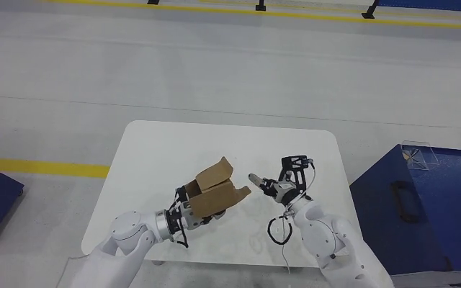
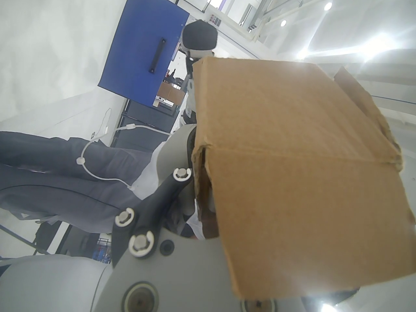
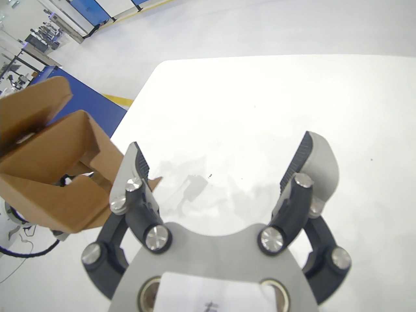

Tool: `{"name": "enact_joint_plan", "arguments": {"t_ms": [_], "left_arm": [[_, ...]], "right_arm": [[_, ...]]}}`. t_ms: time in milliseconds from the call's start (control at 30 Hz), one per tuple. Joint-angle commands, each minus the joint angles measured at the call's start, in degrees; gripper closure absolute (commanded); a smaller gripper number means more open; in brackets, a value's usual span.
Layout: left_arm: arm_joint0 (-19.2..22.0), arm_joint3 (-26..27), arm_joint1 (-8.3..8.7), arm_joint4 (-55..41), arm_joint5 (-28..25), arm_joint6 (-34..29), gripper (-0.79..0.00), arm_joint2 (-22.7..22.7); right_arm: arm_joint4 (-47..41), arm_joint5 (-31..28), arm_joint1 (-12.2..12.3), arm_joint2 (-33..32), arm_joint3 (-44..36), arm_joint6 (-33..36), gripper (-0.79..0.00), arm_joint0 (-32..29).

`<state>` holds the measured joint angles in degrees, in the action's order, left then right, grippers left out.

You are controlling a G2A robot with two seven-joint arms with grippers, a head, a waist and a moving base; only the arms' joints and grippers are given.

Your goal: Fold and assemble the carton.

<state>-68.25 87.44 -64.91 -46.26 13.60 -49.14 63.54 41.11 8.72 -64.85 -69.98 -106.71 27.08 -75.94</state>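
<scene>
Carton [image 1: 216, 189], half-folded, prob. in grip of L gripper [image 1: 189, 205] over table [image 1: 216, 144]; R gripper [image 3: 221, 149] wide open nearby.

Cannot make out the fingers of the left gripper [image 1: 193, 206] on the carton [image 1: 217, 189]: covered by cardboard in the top and left wrist views. Cropped by the right wrist view's edge: part of the carton.

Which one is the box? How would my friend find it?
Start at the big white table. On its near side, by the robot, the left gripper holds the box up off the top. It is the only brown cardboard thing there, with its flaps sticking open.
</scene>
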Motion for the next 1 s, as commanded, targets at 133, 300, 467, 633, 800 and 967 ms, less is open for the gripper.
{"name": "enact_joint_plan", "arguments": {"t_ms": [133,300,467,633,800,967], "left_arm": [[0.4,-0.4,-0.08,-0.3,0.3,-0.6,0.000,0.0],[0.5,0.1,-0.14,0.0,0.6,-0.8,0.000,-0.3],[0.2,0.2,-0.21,0.6,0.2,-1.1,0.000,-0.7],[-0.3,0.1,-0.21,1.0,-0.1,-1.5,0.000,-0.9],[-0.9,0.5,-0.14,1.9,-0.5,-2.0,0.000,-1.0],[-1.5,1.2,-0.05,2.6,-0.7,-1.9,0.000,-0.9]], "right_arm": [[-8.7,-4.5,0.0,-0.2,3.8,8.7,-0.785,-0.2],[-17.4,-8.2,-0.3,-0.2,4.1,11.5,-0.785,0.5],[-19.7,-9.5,-0.2,-1.5,3.0,11.4,-0.785,0.1],[-19.3,-9.6,-0.1,-1.5,2.2,10.7,-0.785,0.0],[-19.6,-10.1,-0.2,-1.4,0.9,9.9,-0.785,0.0],[-19.0,-9.9,-0.2,-1.5,-0.5,9.7,-0.785,0.0]]}}
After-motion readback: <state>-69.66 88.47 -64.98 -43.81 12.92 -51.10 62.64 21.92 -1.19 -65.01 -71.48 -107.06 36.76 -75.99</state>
